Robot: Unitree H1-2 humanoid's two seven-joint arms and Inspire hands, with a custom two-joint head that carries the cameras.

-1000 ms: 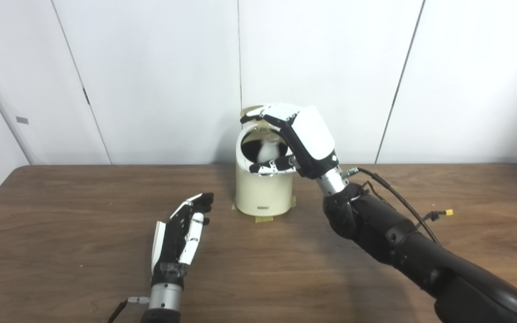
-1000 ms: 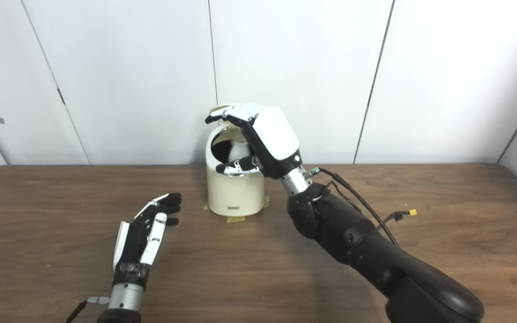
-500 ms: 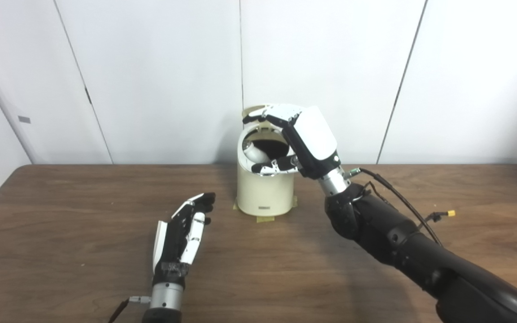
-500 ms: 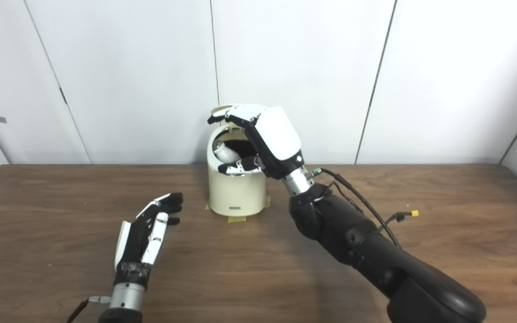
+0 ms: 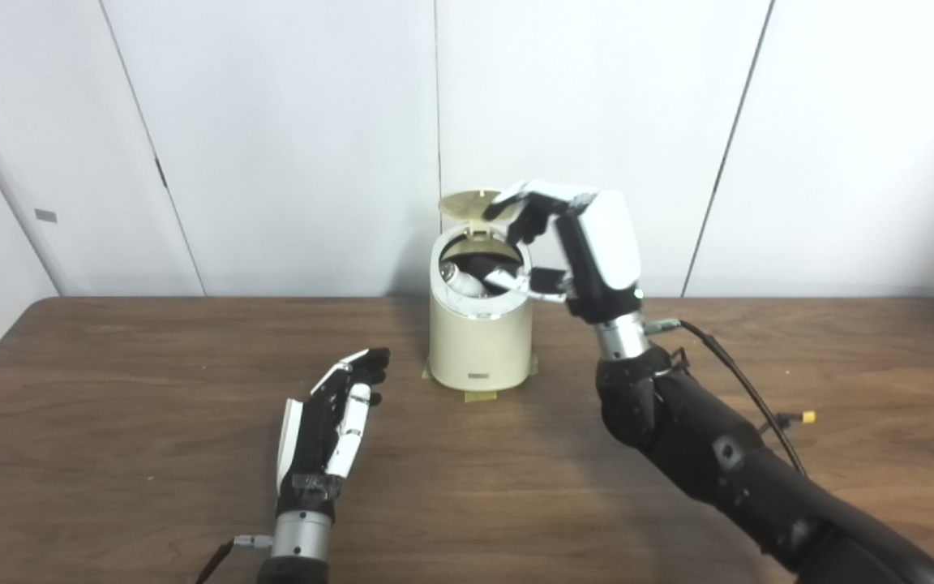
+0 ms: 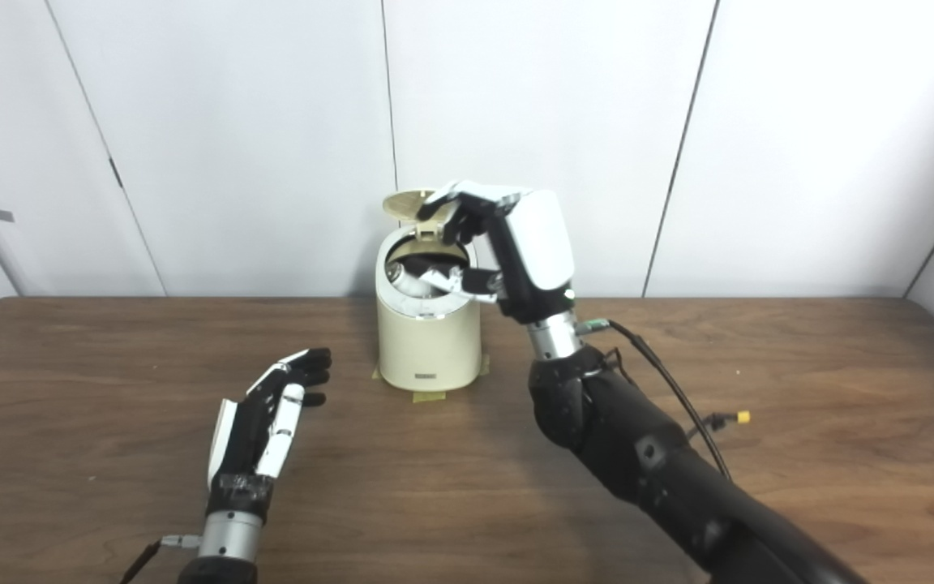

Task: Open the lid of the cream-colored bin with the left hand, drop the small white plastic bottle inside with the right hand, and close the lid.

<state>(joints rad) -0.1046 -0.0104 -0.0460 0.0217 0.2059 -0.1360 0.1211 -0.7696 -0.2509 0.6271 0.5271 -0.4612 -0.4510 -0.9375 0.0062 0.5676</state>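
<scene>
left eye view, frame centre: i log the small white bottle (image 5: 460,281), rounded, inside the cream bin (image 5: 479,345), lid (image 5: 469,203) raised; right hand (image 5: 576,243) released beside rim; left hand (image 5: 329,422) spread, empty.

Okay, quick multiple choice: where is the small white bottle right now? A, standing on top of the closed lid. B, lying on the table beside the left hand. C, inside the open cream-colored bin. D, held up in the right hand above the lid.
C: the small white bottle shows inside the mouth of the cream-colored bin, whose lid stands raised, while the right hand beside the opening holds nothing.
</scene>
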